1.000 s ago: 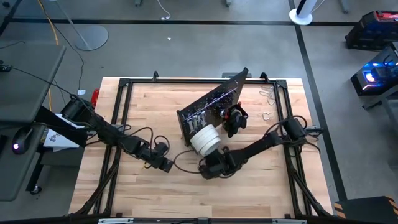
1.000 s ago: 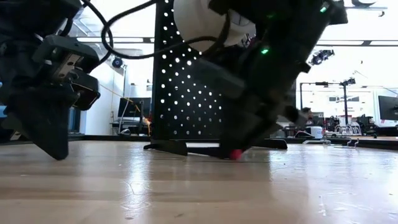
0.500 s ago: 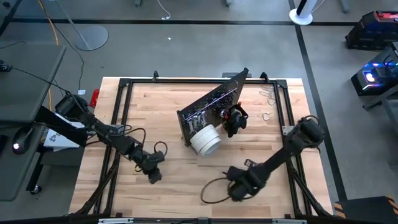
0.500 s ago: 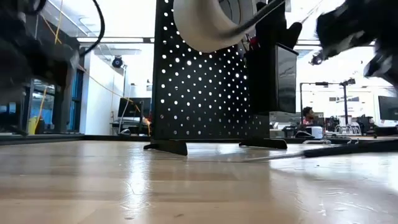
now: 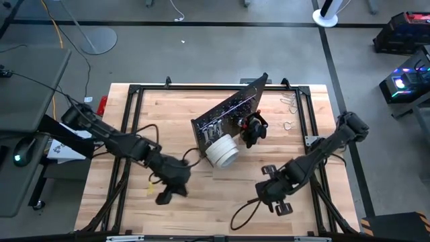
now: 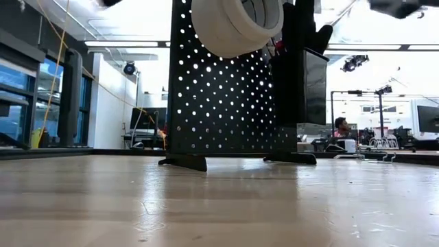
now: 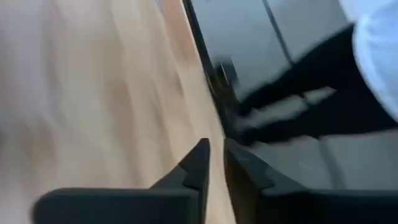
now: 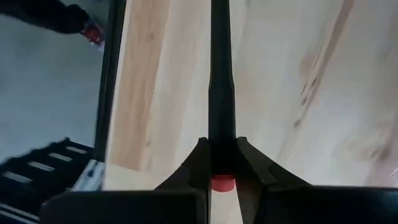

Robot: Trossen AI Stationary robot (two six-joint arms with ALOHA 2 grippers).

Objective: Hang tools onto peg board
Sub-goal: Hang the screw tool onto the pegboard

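Now that I've swung clear of the board (image 5: 228, 114), my right claw (image 8: 222, 163) is pinching a screwdriver (image 8: 221, 93), ready for hanging.

Peg board (image 5: 228, 114) mid-table, tape roll (image 5: 221, 150) on its front

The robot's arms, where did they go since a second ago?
The right hand swung away from the peg board toward the table's near right side, carrying a screwdriver. The left hand moved toward the near edge. The board and tape roll stayed put.
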